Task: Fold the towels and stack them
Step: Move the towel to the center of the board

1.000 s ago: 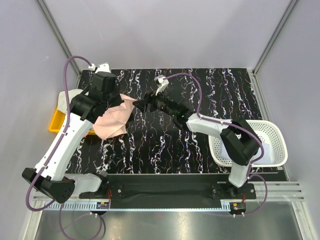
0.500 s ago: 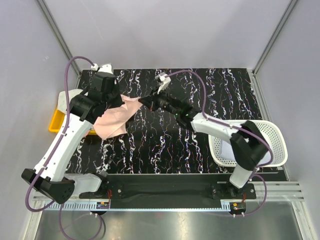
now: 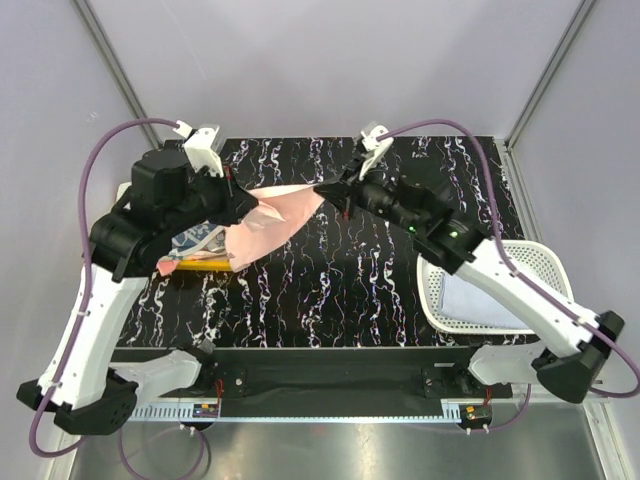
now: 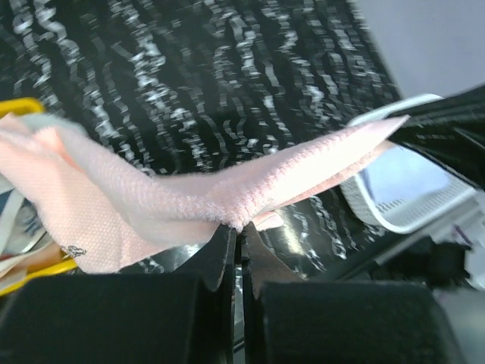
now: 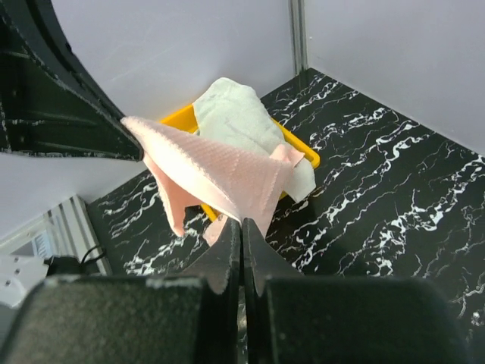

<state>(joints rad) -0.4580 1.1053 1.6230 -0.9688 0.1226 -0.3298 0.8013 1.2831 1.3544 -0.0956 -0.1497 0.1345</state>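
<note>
A pale pink towel (image 3: 272, 214) hangs stretched above the left half of the black marbled table (image 3: 400, 290). My left gripper (image 3: 240, 203) is shut on its left corner, and my right gripper (image 3: 327, 190) is shut on its right corner. In the left wrist view the pink towel (image 4: 227, 189) spreads from my shut left gripper (image 4: 239, 227). In the right wrist view the pink towel (image 5: 227, 174) rises from my shut right gripper (image 5: 242, 221). A whitish towel (image 5: 231, 110) lies in the yellow tray (image 5: 182, 115). A printed towel (image 3: 195, 240) shows under my left arm.
The yellow tray (image 3: 190, 264) sits at the table's left edge, mostly hidden by my left arm. A white mesh basket (image 3: 545, 265) stands at the right edge with a pale towel (image 3: 480, 300) inside. Grey walls close in the back and sides.
My right gripper has shut on the pink towel's corner and drawn away to the right. Both arms have risen, lifting the towel off the table and spreading it between them.
</note>
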